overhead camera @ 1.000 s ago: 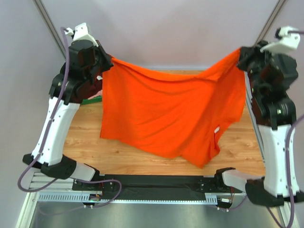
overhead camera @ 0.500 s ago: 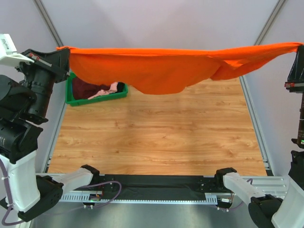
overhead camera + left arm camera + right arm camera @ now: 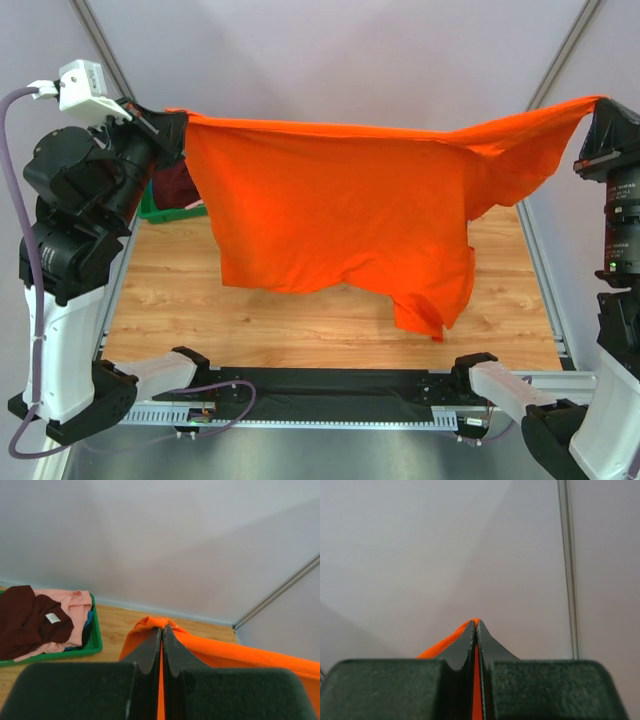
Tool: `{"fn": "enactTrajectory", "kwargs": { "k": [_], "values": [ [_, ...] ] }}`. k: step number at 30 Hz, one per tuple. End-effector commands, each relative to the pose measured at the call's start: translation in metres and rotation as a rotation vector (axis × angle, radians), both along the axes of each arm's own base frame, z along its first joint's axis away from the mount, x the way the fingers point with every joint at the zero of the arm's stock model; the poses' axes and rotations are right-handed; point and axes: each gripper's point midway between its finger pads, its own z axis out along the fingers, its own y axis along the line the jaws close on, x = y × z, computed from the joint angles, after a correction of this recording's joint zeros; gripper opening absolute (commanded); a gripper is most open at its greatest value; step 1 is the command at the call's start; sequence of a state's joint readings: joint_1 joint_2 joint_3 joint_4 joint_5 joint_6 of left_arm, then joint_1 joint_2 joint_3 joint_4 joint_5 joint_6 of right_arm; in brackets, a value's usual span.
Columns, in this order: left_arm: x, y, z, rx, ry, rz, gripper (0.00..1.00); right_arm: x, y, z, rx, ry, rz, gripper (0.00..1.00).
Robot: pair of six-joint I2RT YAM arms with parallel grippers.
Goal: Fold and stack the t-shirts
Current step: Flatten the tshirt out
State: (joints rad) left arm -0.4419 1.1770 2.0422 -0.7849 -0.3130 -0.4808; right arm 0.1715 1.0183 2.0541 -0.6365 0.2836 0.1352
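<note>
A bright orange t-shirt (image 3: 340, 220) hangs spread in the air above the wooden table, stretched between both arms. My left gripper (image 3: 178, 122) is shut on its upper left corner, and the left wrist view shows orange cloth (image 3: 150, 625) pinched at the tips of that gripper (image 3: 162, 629). High at the right edge, my right gripper (image 3: 597, 105) is shut on the other corner; the right wrist view shows it (image 3: 476, 624) with a sliver of orange between its jaws. A dark maroon t-shirt (image 3: 22, 617) with a white label and a light pink t-shirt (image 3: 75, 610) lie in the bin.
A green plastic bin (image 3: 95, 640) stands at the table's far left, mostly hidden behind my left arm (image 3: 75, 230) in the top view. The wooden table (image 3: 300, 320) lies under the hanging shirt. Pale walls close in behind and at both sides.
Both arms swung the orange shirt up and flat half a second ago; now it hangs down again as a sheet, with the left arm further in from the edge.
</note>
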Motion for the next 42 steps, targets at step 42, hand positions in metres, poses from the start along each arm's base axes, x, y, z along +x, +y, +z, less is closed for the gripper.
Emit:
{"fn": "enactTrajectory", "kwargs": {
  "k": [42],
  "values": [
    [0.031,-0.004,-0.181,0.051,0.444,0.110,0.00,0.071,-0.029,-0.097,-0.217,0.284,-0.256,0.00]
  ]
}}
